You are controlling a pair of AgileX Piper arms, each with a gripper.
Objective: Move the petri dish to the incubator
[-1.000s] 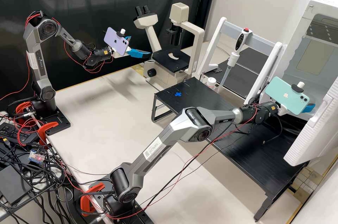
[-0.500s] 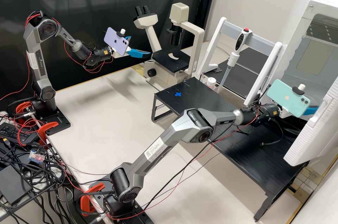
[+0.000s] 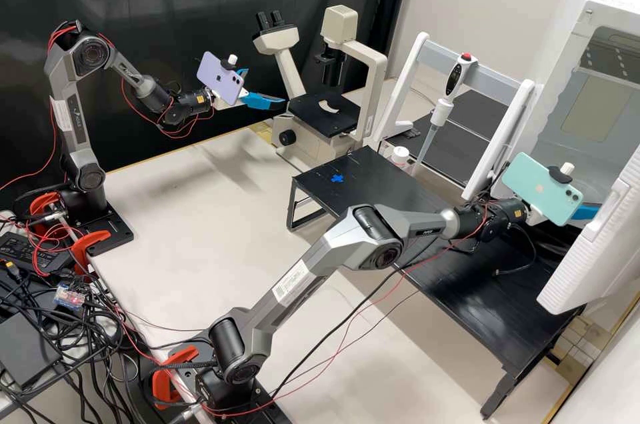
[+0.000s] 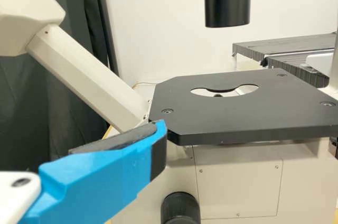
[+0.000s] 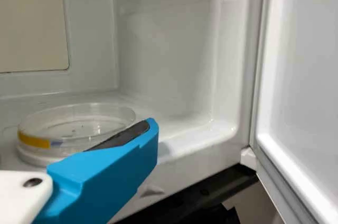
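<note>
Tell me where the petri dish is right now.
In the right wrist view, the petri dish is inside the white incubator, low down by the right arm's blue finger, on the side away from the open door.

The arms (image 3: 333,244) are grey with black joints (image 3: 228,349), pale labels (image 3: 291,282) and red and black cables (image 3: 65,29); each wrist (image 3: 495,219) bears a small sticker (image 3: 518,214), probably yellow. The left gripper (image 3: 265,87) is white with a dark screw (image 4: 21,182), its bright blue fingers (image 4: 100,179) lined with black pads (image 4: 121,138).

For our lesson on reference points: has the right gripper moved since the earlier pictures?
Yes: in the high view, the right gripper is slightly lower against the incubator door.
</note>
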